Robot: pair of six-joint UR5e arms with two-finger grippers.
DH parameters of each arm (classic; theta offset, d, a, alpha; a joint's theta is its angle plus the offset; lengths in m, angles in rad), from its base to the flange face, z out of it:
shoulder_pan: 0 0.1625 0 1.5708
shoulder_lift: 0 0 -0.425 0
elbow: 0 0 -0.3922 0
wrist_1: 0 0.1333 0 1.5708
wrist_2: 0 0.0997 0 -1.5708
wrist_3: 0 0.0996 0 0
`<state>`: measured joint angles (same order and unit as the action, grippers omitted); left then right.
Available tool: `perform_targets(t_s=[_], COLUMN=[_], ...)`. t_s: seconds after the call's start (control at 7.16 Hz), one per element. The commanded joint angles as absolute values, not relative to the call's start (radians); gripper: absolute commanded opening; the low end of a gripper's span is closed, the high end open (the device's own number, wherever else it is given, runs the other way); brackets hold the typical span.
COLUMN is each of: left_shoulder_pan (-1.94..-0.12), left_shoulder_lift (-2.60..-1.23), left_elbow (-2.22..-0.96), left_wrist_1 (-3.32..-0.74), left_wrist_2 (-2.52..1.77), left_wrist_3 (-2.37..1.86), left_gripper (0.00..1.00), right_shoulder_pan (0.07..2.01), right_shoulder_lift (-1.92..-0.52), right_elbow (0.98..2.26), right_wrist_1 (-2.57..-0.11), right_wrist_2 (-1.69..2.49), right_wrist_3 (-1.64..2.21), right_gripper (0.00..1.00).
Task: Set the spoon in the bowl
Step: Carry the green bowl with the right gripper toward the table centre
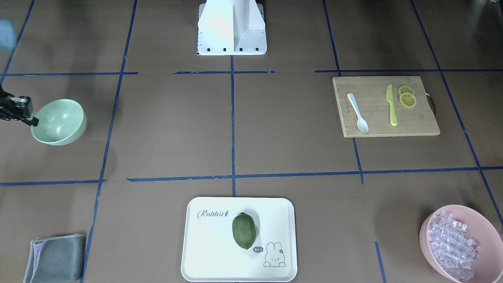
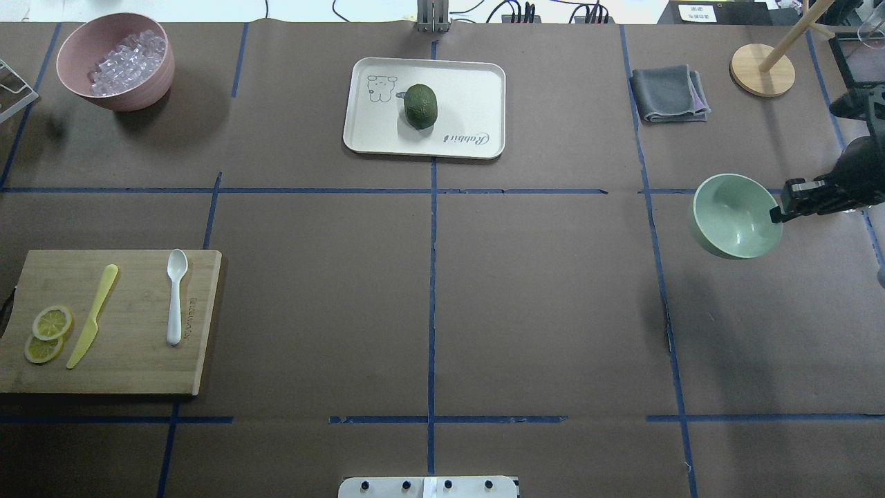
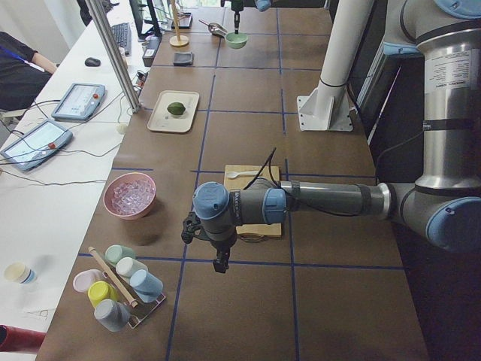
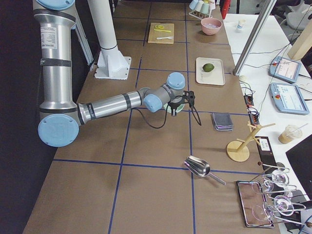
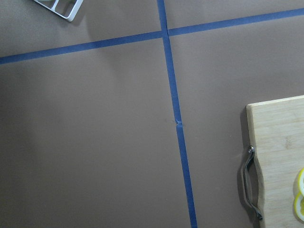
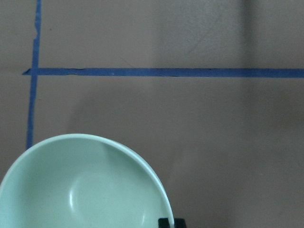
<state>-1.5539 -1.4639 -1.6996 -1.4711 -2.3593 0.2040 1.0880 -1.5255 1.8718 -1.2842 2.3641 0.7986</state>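
Observation:
The white spoon [image 1: 357, 112] lies on a wooden cutting board [image 1: 416, 122], beside a yellow knife; it also shows in the overhead view [image 2: 175, 296]. The mint-green bowl [image 2: 731, 216] is at the table's far right side, tilted, with its rim pinched by my right gripper [image 2: 778, 213]. The right wrist view shows the bowl's glossy inside [image 6: 85, 190] and a dark fingertip [image 6: 171, 222] at its rim. My left gripper [image 3: 222, 263] shows only in the exterior left view, hanging past the board's outer end; I cannot tell whether it is open or shut.
A yellow knife [image 2: 92, 316] and lemon slices [image 2: 45, 333] share the board. A pink bowl of clear pieces [image 2: 116, 61], a white tray [image 2: 470, 83] with a green fruit [image 2: 420, 106], a grey cloth [image 2: 669, 93] and a wooden stand [image 2: 762, 69] line the far edge.

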Motion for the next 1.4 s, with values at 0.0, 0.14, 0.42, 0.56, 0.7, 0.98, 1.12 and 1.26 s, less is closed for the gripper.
perform_targets(t_s=[0.0,0.14,0.42,0.56,0.7,0.98,1.12,1.26], left_shoulder_pan=[-1.554,-1.554,-1.554,-1.554,-1.554,-1.554,-1.554,-1.554], left_shoulder_lift=[-1.462,-1.462,-1.463,-1.463,-1.463,-1.463,-1.463,-1.462], left_elbow=[-1.7,-1.701,-1.701,-1.701,-1.701,-1.701,-1.701,-1.701], left_wrist_1=[-1.471,-1.471,-1.471,-1.471,-1.473,-1.471,-1.471,-1.473], left_wrist_2=[-2.359,-2.359,-2.359,-2.359,-2.359,-2.359,-2.359,-2.359], left_wrist_3=[0.204,0.204,0.204,0.204,0.204,0.204,0.204,0.204], left_gripper=[1.0,1.0,1.0,1.0,1.0,1.0,1.0,1.0], right_shoulder_pan=[0.9,0.802,0.627,0.567,0.528,0.515,0.514,0.506], right_shoulder_lift=[-1.309,-1.233,-1.075,-0.989,-0.915,-0.887,-0.882,-0.881], right_elbow=[1.908,1.902,1.843,1.765,1.664,1.618,1.615,1.614], right_wrist_1=[-1.391,-1.411,-1.478,-1.479,-1.474,-1.468,-1.468,-1.467], right_wrist_2=[2.257,2.191,2.018,1.955,1.901,1.885,1.885,1.885], right_wrist_3=[1.089,1.22,1.395,1.472,1.512,1.513,1.517,1.525], right_gripper=[0.0,0.0,0.0,0.0,0.0,0.0,0.0,0.0])
